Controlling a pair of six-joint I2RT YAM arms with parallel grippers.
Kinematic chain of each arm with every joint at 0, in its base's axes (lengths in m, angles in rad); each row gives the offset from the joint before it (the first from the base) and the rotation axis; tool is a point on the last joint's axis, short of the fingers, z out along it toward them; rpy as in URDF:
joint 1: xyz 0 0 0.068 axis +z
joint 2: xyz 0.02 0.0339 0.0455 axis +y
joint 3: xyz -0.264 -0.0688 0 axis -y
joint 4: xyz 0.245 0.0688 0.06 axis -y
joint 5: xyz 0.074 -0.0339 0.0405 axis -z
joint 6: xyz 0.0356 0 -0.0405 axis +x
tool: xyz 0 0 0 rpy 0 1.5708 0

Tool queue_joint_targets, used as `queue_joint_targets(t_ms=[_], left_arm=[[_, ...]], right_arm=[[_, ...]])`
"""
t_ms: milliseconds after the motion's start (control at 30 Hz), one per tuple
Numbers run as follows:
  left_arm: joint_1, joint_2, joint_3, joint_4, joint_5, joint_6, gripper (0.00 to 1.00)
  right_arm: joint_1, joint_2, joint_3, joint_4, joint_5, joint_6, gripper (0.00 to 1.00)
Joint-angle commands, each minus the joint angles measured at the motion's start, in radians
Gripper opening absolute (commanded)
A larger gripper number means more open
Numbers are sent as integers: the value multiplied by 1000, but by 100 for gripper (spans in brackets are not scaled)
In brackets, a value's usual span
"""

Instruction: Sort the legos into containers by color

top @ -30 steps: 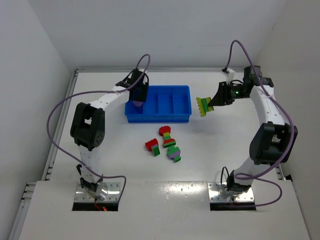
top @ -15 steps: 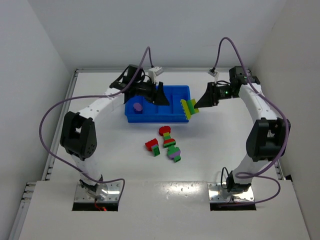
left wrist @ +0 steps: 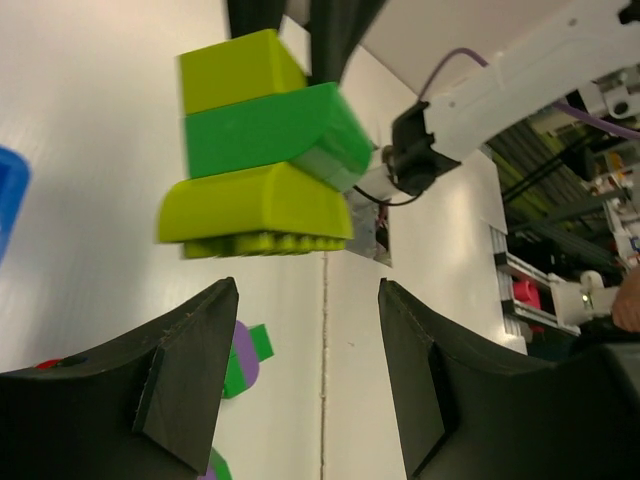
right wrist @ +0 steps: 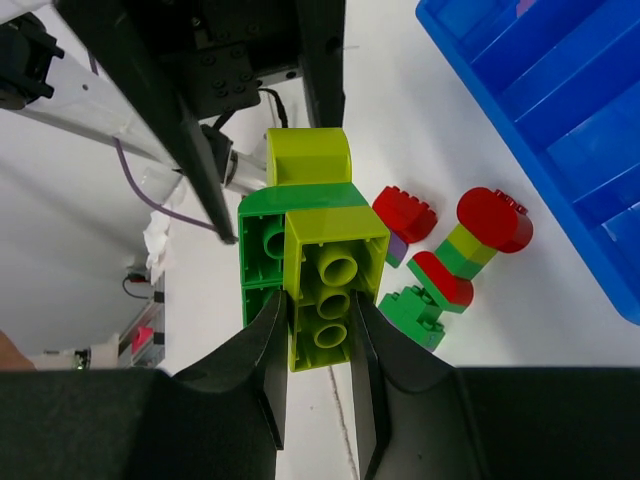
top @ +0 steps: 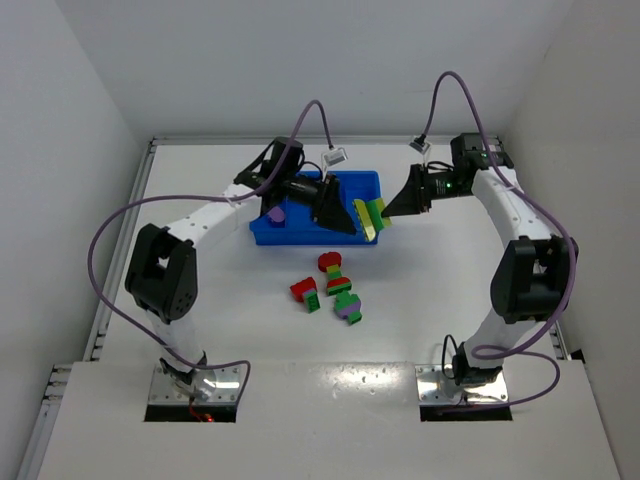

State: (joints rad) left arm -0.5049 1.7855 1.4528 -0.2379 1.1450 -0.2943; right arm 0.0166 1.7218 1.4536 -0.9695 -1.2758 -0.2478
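The left pincer [left wrist: 307, 290] has swung in, spread wide, facing the lime-green stack [left wrist: 260, 150] the right pincer [right wrist: 318, 305] clamps, presumably for splitting.

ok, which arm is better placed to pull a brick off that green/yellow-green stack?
Left, probably. The left fingers are open and lined up on the stack; the right fingers are shut on the stack and can only hold it.

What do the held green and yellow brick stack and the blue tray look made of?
The brick stack is likely hard moulded plastic: smooth, with a slight sheen and crisp studs. The blue tray is probably plastic too: uniform colour, thin moulded dividers.
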Motion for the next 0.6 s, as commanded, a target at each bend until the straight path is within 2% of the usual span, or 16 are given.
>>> queue_joint_targets(t_ms=[0, 167, 300, 567], left_arm=[[-27, -20, 41, 54, 101, 1, 64], [-37, 0, 70, 86, 120, -31, 64], [-37, 18, 61, 146, 88, -77, 64], [-37, 37, 61, 155, 32, -88, 64]], right_arm=[[6, -13, 5, 14, -63, -34, 1], [25, -13, 5, 23, -54, -34, 1], [45, -13, 5, 23, -54, -34, 1], [54, -42, 5, 23, -54, -34, 1]])
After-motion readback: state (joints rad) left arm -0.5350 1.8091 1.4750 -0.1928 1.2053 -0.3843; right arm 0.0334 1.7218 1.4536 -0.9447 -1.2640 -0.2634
